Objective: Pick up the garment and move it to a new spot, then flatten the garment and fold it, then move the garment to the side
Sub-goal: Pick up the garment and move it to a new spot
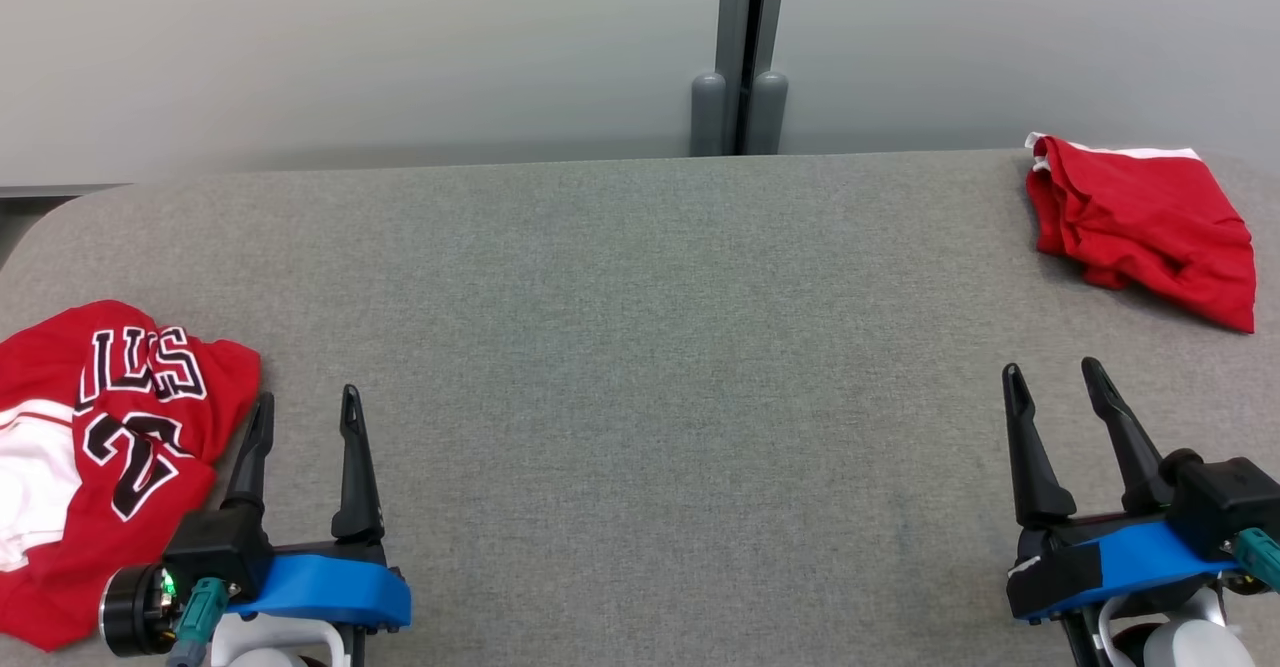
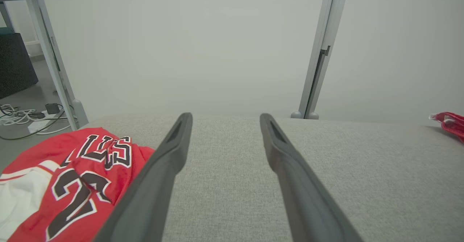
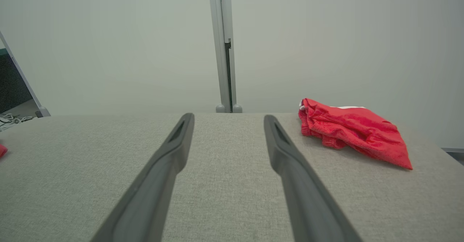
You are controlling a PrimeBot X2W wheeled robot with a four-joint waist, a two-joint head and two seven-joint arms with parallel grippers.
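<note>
A crumpled red jersey garment (image 1: 100, 447) with black-and-white lettering lies at the table's near left edge, seen too in the left wrist view (image 2: 69, 184). My left gripper (image 1: 305, 412) stands open just to its right, nothing between the fingers (image 2: 223, 120). A second red garment (image 1: 1145, 227), folded into a small bundle with a white trim, rests at the far right, also in the right wrist view (image 3: 353, 129). My right gripper (image 1: 1050, 377) is open and empty, a short way nearer than that bundle (image 3: 228, 120).
The grey fabric-covered table (image 1: 640, 347) stretches wide between the two garments. A pale wall panel with a grey post (image 1: 740, 47) runs behind its far edge. Cables (image 2: 21, 117) lie on the floor beyond the table's left end.
</note>
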